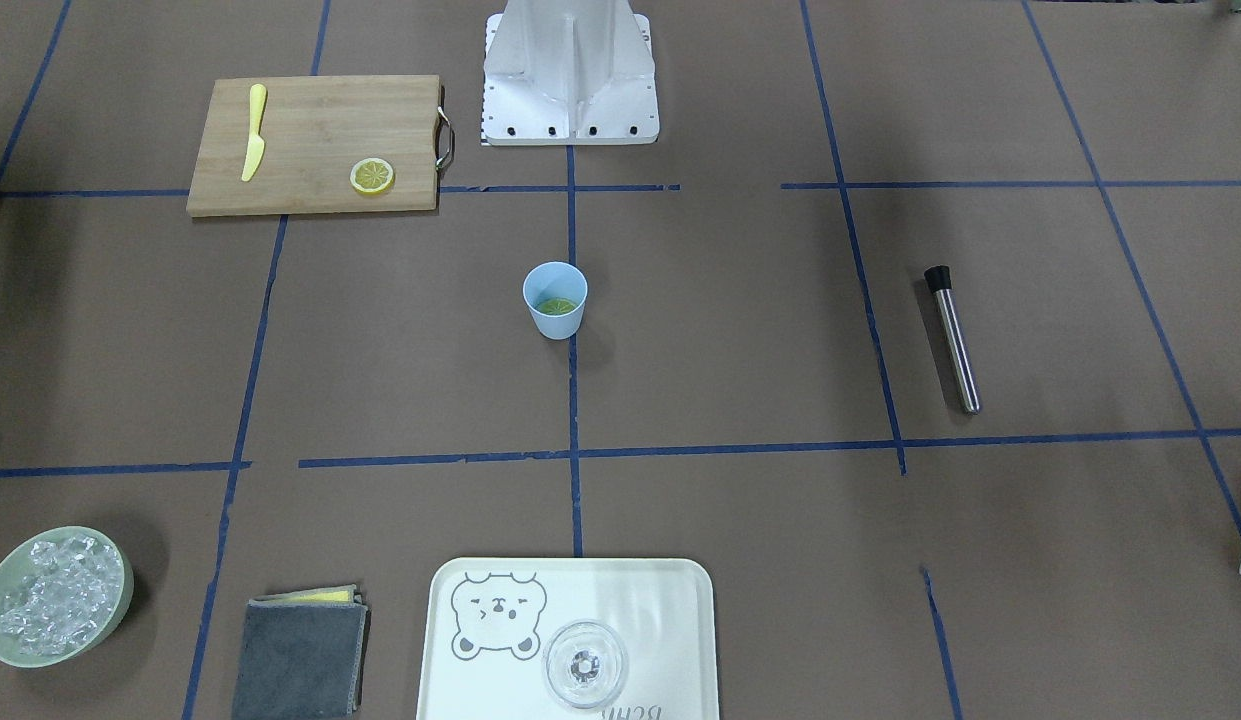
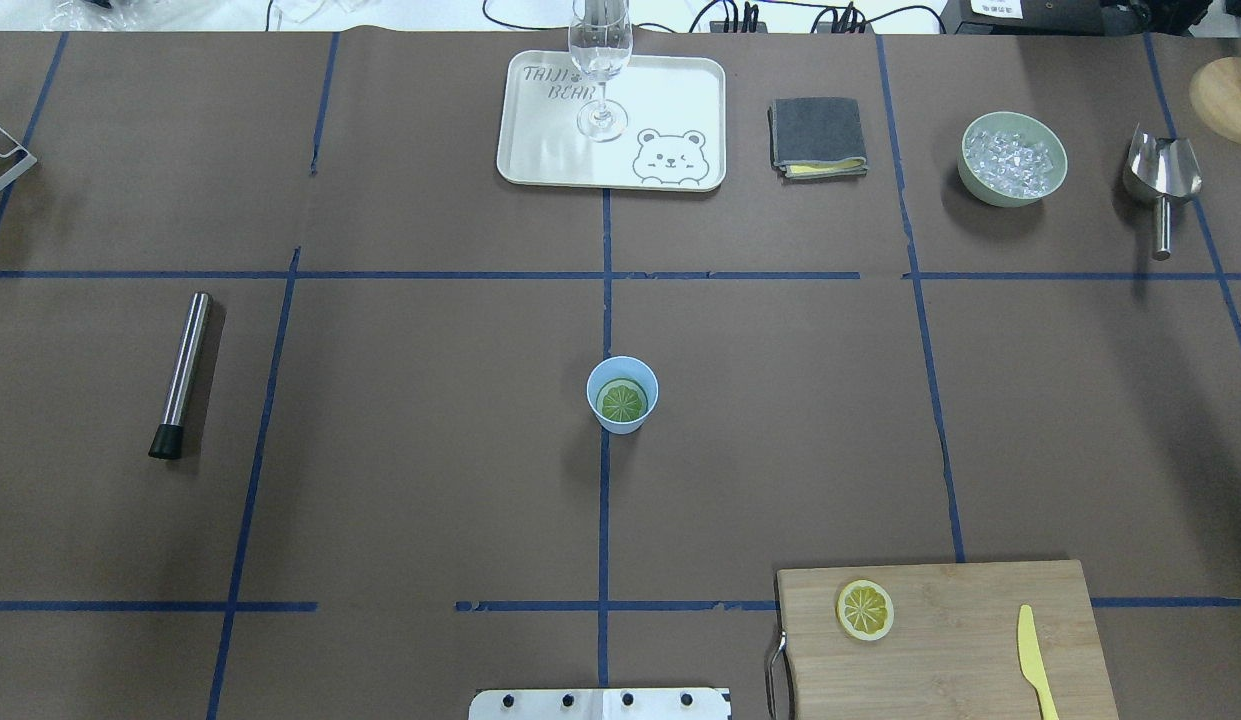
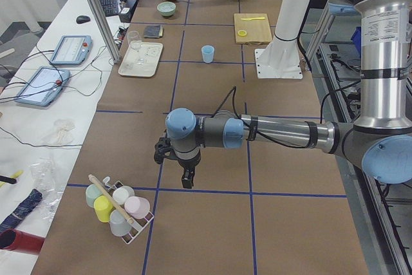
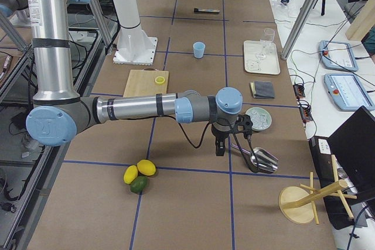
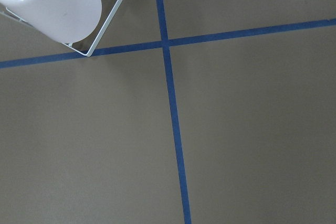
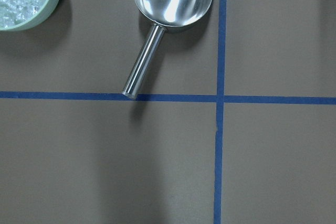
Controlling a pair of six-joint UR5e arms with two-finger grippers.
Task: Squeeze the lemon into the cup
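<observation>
Spare slice (image 2: 865, 609) and knife (image 2: 1030, 655) lie on the board (image 2: 940, 650), nearer than the cup (image 2: 623, 366). You'll find the lemon (image 2: 621, 401) lying flat inside the cup, so the job looks finished. Left hand (image 3: 187, 180) and right hand (image 4: 220, 147) hang well away from the cup; apart or together, you cannot tell.

1. Your left arm (image 3: 283, 134), silver tubing with light-blue joint caps, stretches out level from its upright shoulder column.
2. At its wrist, the black two-finger left gripper (image 3: 187, 180) points straight down; you cannot tell how far apart its fingers are.
3. Your right arm (image 4: 135, 108), built the same, also reaches out level.
4. The black right gripper (image 4: 220, 149) hangs downward too, and its finger spacing is equally unreadable.
</observation>
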